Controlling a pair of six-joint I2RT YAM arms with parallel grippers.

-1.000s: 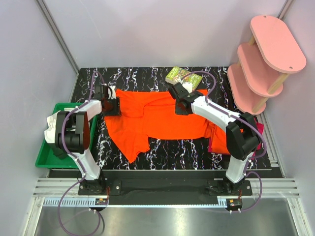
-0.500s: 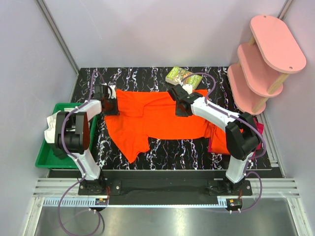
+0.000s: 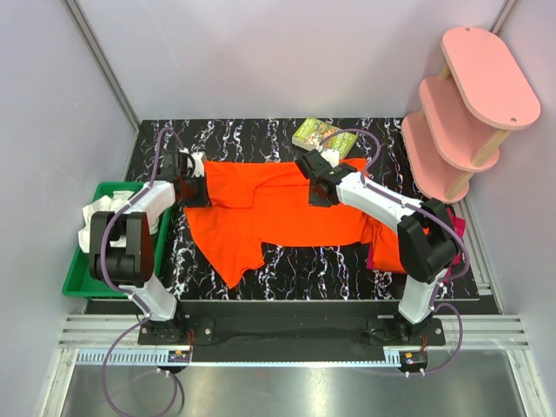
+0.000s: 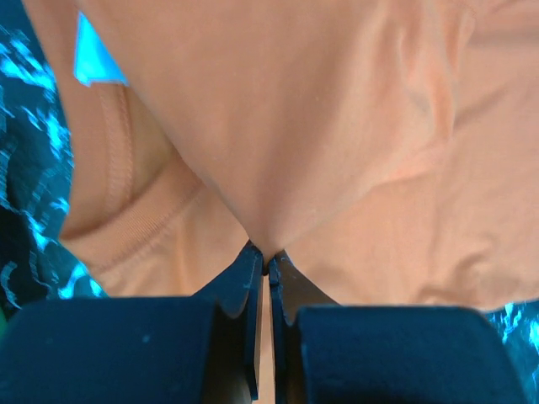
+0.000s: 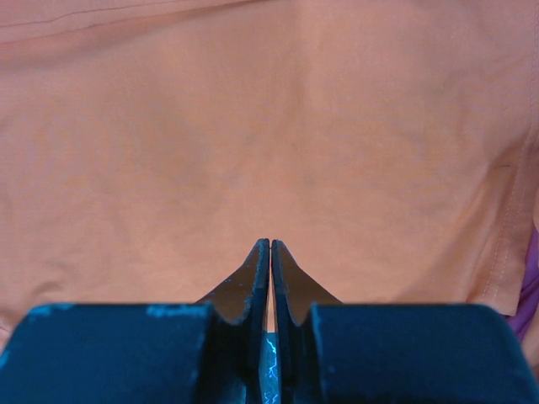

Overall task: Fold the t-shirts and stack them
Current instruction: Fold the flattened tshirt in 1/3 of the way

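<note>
currently clamps left gripper (image 4: 265, 257) shut on a raised pinch of orange t-shirt (image 3: 278, 213) at its 10 o'clock corner. sets right gripper (image 5: 269, 244), jaws together, tips above same shirt toward 2 o'clock; cannot confirm a catch of cloth there. shows shirt spread over centre of table (image 3: 347, 269), magenta t-shirt (image 3: 380, 254) bunched at 3 o'clock.

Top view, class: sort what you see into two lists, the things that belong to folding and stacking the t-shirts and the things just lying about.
Belongs to the job:
- orange t-shirt, spread on the table
- magenta shirt, mostly hidden under the right arm

Just lying about:
- green tray
- small green box
- pink shelf
</note>
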